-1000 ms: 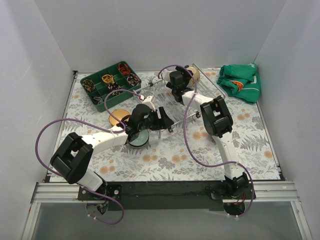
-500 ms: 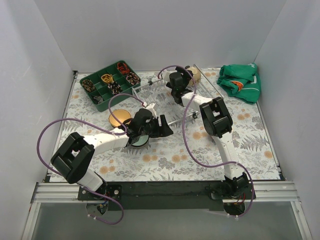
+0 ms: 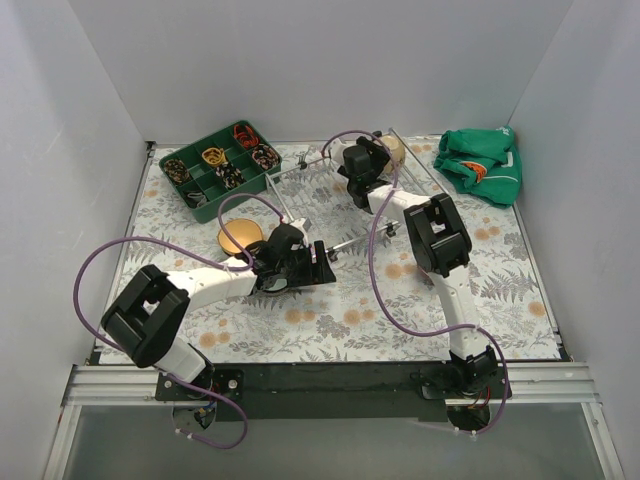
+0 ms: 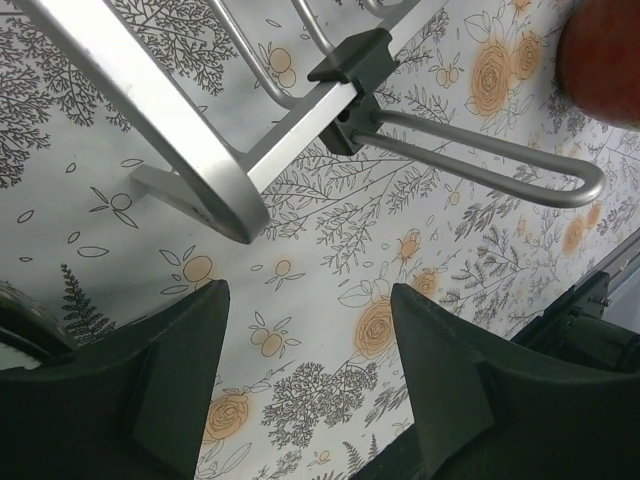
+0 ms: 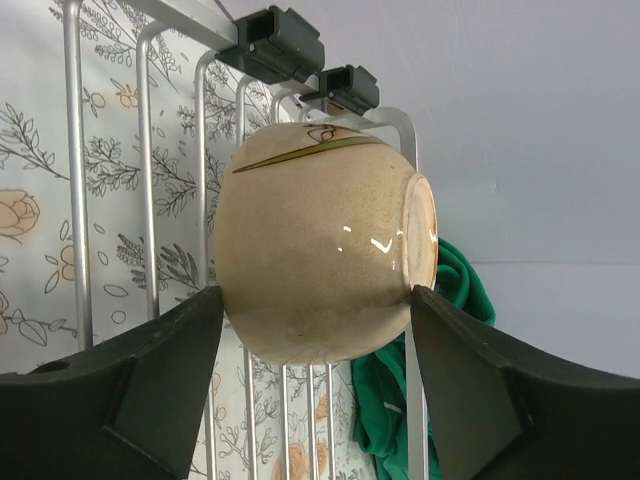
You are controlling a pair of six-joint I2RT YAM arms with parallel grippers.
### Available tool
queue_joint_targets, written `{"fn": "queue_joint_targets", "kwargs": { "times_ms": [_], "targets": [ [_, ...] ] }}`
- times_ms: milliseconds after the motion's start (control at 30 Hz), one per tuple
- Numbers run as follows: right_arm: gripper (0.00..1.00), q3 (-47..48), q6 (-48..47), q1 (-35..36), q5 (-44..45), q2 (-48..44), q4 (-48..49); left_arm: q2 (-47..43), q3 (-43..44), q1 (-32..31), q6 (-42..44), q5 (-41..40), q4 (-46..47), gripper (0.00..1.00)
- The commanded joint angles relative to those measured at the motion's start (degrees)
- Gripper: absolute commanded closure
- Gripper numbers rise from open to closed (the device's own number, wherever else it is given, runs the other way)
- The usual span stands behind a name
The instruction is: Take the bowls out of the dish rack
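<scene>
The silver wire dish rack point(image 3: 303, 190) lies at the back middle of the table. One beige bowl point(image 3: 391, 148) rests on its side against the bars in the rack's far right corner point(image 5: 150, 150). My right gripper point(image 5: 318, 295) straddles this beige bowl point(image 5: 320, 260), with both fingertips touching its sides. My left gripper point(image 3: 317, 268) hovers open over the bare tablecloth just in front of the rack's near corner point(image 4: 190, 140), with nothing between its fingers point(image 4: 170, 370). A pale bowl point(image 3: 274, 284) sits under the left wrist. A tan bowl point(image 3: 240, 237) stands on the table to its left.
A green compartmented tray point(image 3: 197, 196) of small items stands at the back left. A crumpled green cloth point(image 3: 480, 165) lies at the back right. The rack's wire foot loop point(image 4: 500, 170) sticks out toward a reddish-brown rounded thing point(image 4: 605, 55). White walls enclose three sides.
My left gripper has drawn back from the rack toward the near side, staying open. The right fingers have closed in onto the sides of the beige bowl.
</scene>
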Motion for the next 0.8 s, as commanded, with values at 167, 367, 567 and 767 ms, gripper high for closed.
{"fn": "queue_joint_targets", "kwargs": {
  "times_ms": [167,367,567,767],
  "targets": [
    [0.47,-5.5,5.3,-1.2,-1.8,-9.3,-1.5,-5.7,2.5,0.5,0.8,1.2,-1.3,0.34],
    [0.58,-9.8,7.1,-0.9,-2.8,-14.2,-2.4,-8.1,5.6,0.5,1.4,2.6,-1.3,0.31],
    [0.56,-14.3,8.6,-0.4,-3.4,-17.9,-2.5,-12.2,9.3,0.5,2.7,1.1,-3.9,0.3],
    [0.31,-13.7,10.4,-0.8,-4.5,-18.9,-5.3,-11.1,12.4,0.7,7.4,-5.6,-5.1,0.28]
  ]
}}
